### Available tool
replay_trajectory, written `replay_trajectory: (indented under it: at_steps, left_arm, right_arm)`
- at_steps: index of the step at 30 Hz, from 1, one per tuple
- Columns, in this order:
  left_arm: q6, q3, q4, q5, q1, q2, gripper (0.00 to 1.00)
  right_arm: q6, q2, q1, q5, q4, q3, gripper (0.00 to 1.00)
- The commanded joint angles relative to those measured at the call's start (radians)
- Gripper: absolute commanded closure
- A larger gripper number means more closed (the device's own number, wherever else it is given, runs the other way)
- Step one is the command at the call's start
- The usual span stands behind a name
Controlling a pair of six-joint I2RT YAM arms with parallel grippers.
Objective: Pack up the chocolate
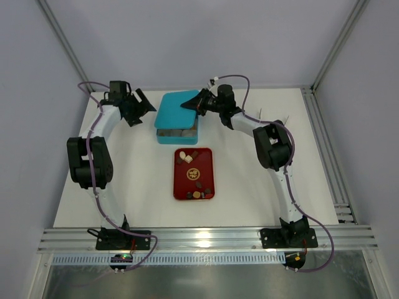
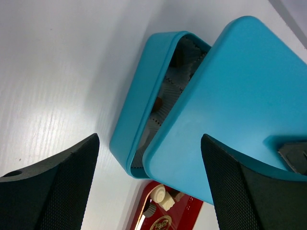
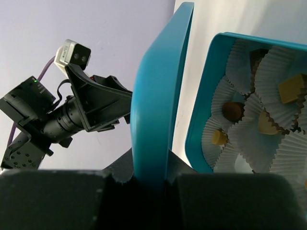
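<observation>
The chocolate lies as small brown, tan and cream pieces (image 1: 186, 157) on a red tray (image 1: 208, 171), with more (image 3: 232, 110) in white paper cups inside an open teal box (image 1: 163, 128). My right gripper (image 1: 192, 103) is shut on the edge of the teal lid (image 1: 177, 103) and holds it tilted over the box's far part; in the right wrist view the lid (image 3: 158, 96) stands edge-on between the fingers (image 3: 149, 175). My left gripper (image 1: 144, 104) is open and empty just left of the box. Its view shows the lid (image 2: 230, 110), the box (image 2: 139, 105) and tray pieces (image 2: 163, 196).
The red tray (image 2: 180, 218) lies just in front of the box, at the table's middle. White table (image 1: 124, 180) spreads left and right of it. Metal frame rails (image 1: 324, 162) run along the right side and the near edge.
</observation>
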Motion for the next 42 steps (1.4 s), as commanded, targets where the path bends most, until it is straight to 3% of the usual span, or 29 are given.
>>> replay_trajectory:
  at_steps: [1, 17, 23, 42]
  left_arm:
    - [0.002, -0.006, 0.074, 0.058, -0.001, -0.003, 0.16]
    - [0.005, -0.04, 0.12, 0.114, -0.008, 0.031, 0.15]
    - [0.011, -0.045, 0.114, 0.108, -0.014, 0.042, 0.16]
    - [0.034, -0.025, 0.103, 0.122, -0.04, 0.092, 0.18]
  right_arm:
    - [0.017, 0.012, 0.0, -0.049, 0.076, 0.024, 0.96]
    - [0.059, 0.055, -0.001, -0.112, 0.107, 0.023, 0.96]
    - [0.065, 0.056, -0.007, -0.113, 0.105, 0.015, 0.89]
    - [0.077, 0.052, -0.02, -0.122, 0.123, -0.023, 0.83]
